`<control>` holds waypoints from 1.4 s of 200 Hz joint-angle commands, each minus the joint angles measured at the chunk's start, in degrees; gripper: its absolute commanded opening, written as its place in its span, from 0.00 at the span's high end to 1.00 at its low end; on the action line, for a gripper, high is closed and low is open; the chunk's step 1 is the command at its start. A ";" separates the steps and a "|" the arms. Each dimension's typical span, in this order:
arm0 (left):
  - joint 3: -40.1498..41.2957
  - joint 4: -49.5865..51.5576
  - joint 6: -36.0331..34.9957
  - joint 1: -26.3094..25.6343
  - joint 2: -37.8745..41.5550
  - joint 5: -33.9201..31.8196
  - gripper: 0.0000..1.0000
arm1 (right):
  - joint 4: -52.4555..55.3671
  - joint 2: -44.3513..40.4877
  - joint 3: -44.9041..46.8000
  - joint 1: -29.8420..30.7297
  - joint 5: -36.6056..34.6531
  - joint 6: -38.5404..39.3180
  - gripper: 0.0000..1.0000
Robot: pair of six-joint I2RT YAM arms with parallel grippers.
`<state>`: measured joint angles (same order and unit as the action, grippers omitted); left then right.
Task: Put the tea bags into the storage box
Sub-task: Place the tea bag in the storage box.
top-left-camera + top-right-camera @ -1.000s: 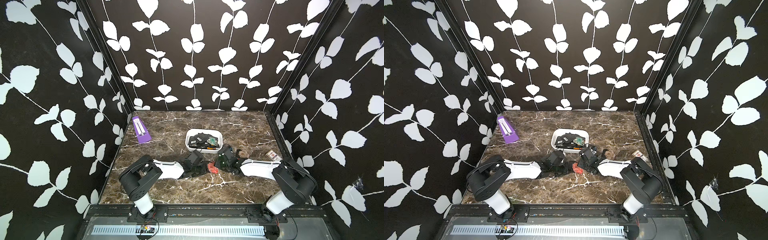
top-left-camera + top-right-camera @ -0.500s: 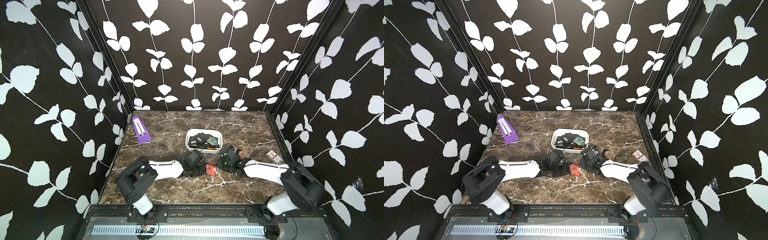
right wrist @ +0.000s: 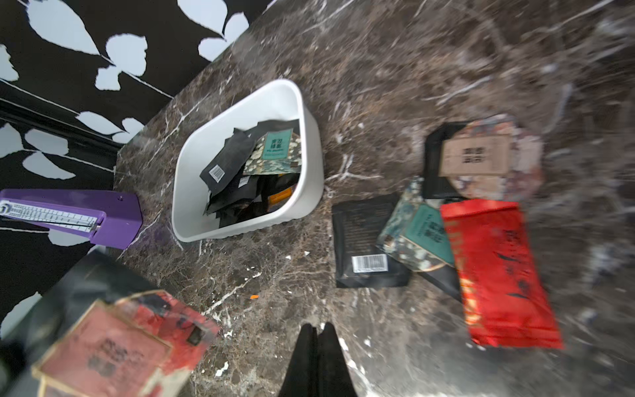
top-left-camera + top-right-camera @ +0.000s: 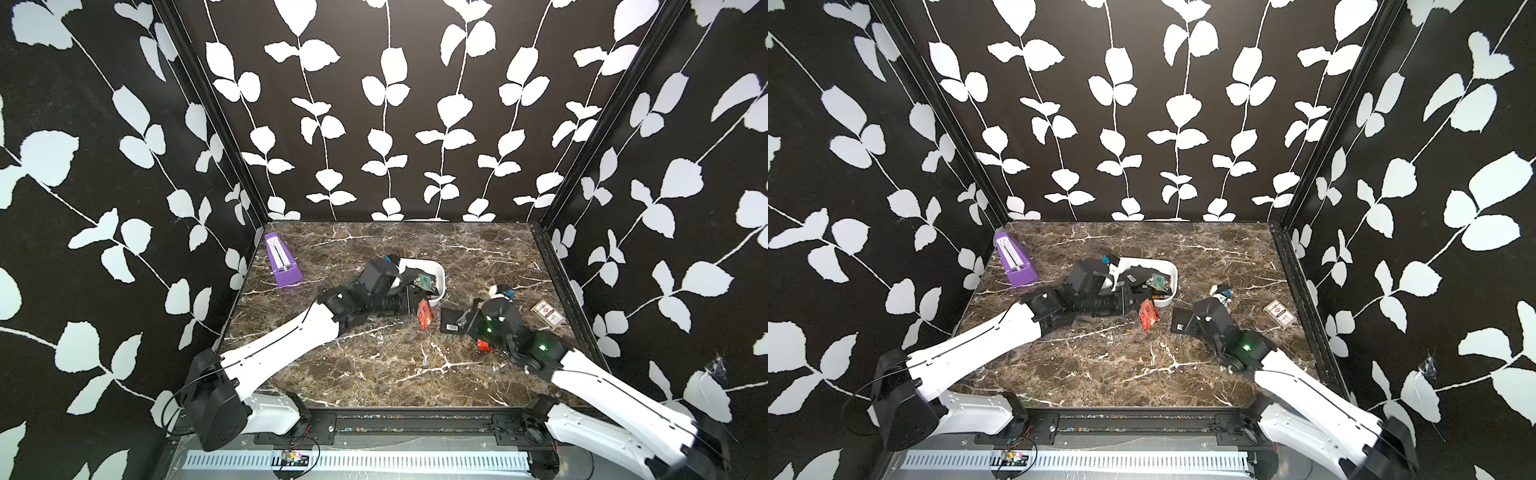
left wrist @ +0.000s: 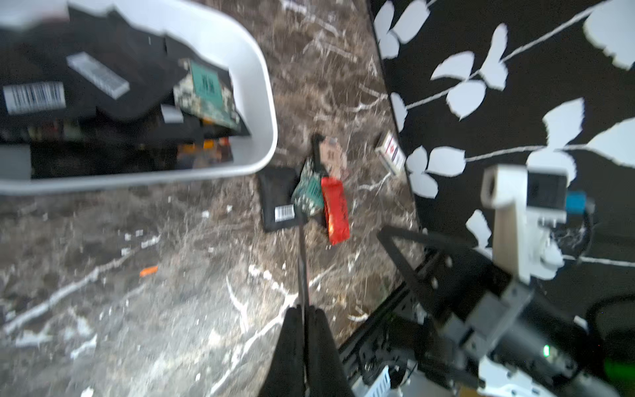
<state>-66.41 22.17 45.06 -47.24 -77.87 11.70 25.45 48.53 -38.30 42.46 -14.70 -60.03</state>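
White storage box (image 4: pixel 440 279) sits centre, slightly far, part-filled with tea bags (image 3: pixel 240 165). The left gripper (image 5: pixel 303 319) is clamped on a red tea bag (image 4: pixel 424 314), just near of the box's right corner. A loose pile (image 3: pixel 419 237) (black, green, red, tan) lies right of the box. By it, the right gripper (image 3: pixel 318 331) is closed and empty.

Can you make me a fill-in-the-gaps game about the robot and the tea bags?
1. The flat tea bag pinched in the left gripper is ____.
2. The tea bags inside the white rounded plastic storage box are mostly ____.
3. The pyramid-shaped metronome is ____.
4. The right gripper is shut and holds ____.
Missing words: red, black, purple, nothing.
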 commanded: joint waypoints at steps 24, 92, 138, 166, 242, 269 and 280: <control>-9.06 1.93 -3.37 2.47 -12.28 0.24 1.00 | 11.40 -7.05 3.38 0.22 -5.05 -0.24 0.94; -15.62 -3.39 -2.38 4.04 -25.57 -1.44 1.00 | 12.34 -7.79 5.27 0.23 -5.01 -1.23 0.93; -13.59 -9.30 2.04 6.70 -25.78 1.24 1.00 | 12.17 -8.19 6.04 0.18 -4.56 -1.82 0.93; -15.83 -10.62 2.27 8.72 -26.98 2.06 1.00 | 11.37 -7.63 6.31 0.20 -4.55 -1.86 0.93; -20.02 -10.29 0.75 9.95 -33.73 1.62 1.00 | 9.80 -5.07 6.46 0.17 -3.76 -2.81 0.92; -20.69 -7.79 -2.49 10.28 -33.21 -0.74 0.82 | 9.79 -5.03 6.16 0.08 -3.50 -2.90 0.87; -21.00 -6.81 -3.87 10.24 -32.72 -1.20 0.71 | 9.79 -5.07 6.04 0.11 -3.41 -2.92 0.85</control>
<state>-85.17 13.15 44.88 -37.45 -112.71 12.40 36.27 43.51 -33.36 42.44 -17.98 -62.65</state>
